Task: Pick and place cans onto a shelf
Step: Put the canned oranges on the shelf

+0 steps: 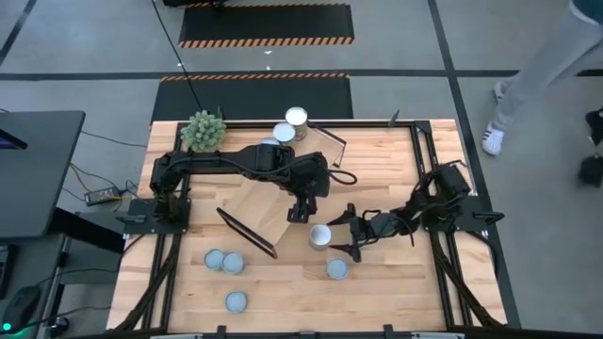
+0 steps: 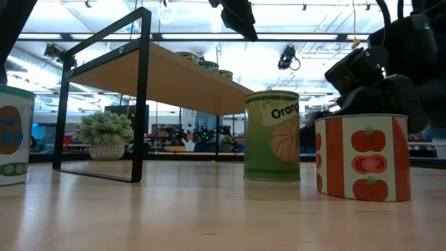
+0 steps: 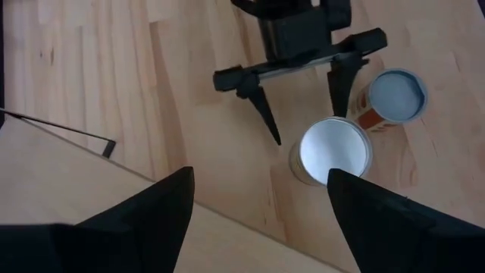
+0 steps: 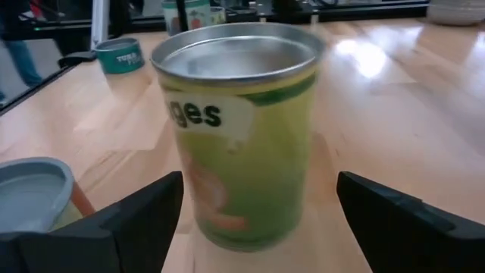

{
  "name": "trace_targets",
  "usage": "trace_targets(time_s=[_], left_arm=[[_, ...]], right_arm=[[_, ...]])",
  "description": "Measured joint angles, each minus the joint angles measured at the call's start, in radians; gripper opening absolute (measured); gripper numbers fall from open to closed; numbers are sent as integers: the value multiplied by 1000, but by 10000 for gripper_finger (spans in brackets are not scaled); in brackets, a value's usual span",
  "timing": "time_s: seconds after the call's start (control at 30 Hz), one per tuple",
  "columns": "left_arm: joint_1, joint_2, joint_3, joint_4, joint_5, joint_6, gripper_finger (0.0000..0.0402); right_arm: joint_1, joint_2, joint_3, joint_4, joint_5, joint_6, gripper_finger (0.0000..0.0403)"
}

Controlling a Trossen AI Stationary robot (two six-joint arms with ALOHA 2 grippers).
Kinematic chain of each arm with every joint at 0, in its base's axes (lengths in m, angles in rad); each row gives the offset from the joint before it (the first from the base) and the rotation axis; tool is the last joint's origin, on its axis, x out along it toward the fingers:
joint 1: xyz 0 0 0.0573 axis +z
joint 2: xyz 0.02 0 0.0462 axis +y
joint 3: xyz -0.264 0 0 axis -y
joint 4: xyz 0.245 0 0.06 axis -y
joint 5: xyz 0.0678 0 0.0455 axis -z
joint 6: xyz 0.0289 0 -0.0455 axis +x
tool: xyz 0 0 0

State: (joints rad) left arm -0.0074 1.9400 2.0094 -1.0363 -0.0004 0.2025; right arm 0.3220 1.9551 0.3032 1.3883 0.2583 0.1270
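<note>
1. Near the table's middle, the right gripper (image 1: pixel 332 237) sits low over the tabletop (image 1: pixel 396 292), fingers spread wide either side of the green orange-label can (image 1: pixel 320 235). Not clamped: the right wrist view shows clear gaps between the can (image 4: pixel 239 136) and both fingers (image 4: pixel 136 220).
2. The same can stands upright on the wood, just off the shelf's near corner. In the low view it (image 2: pixel 272 136) is next to the red-and-white tomato can (image 2: pixel 361 157).
3. The tomato can (image 1: pixel 336 268) stands upright just beside the green one, on the front side of it. The left wrist view shows both: white-top can (image 3: pixel 333 150) between the right gripper's fingers, tomato can (image 3: pixel 390 100) just outside one finger.
4. The left gripper (image 1: pixel 301 209) hangs over the shelf (image 1: pixel 259 212) edge, above and just beside the green can. Jaws apart, nothing in them; the left wrist view shows its fingers (image 3: pixel 144 220) wide with bare wood between.
5. The shelf lies at an angle in the table's middle, black frame ends visible. Three cans (image 1: pixel 290 125) sit at its far end near the plant (image 1: pixel 203 130).
6. Three more cans (image 1: pixel 224 264) stand upright on the tabletop front-left, well apart from both grippers. One of them (image 1: pixel 236 301) is nearest the front edge.
7. A person's leg and shoe (image 1: pixel 492 139) show on the floor off the table's far-right corner.
</note>
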Motion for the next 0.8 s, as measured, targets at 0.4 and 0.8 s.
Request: trace_targets(time_s=[0.4, 0.8], left_arm=[[4, 1, 0, -1, 0, -8, 306], [5, 1, 0, -1, -5, -34, 306]], right_arm=[[-34, 122, 132, 33, -75, -60, 358], [-70, 123, 195, -5, -97, -86, 352]])
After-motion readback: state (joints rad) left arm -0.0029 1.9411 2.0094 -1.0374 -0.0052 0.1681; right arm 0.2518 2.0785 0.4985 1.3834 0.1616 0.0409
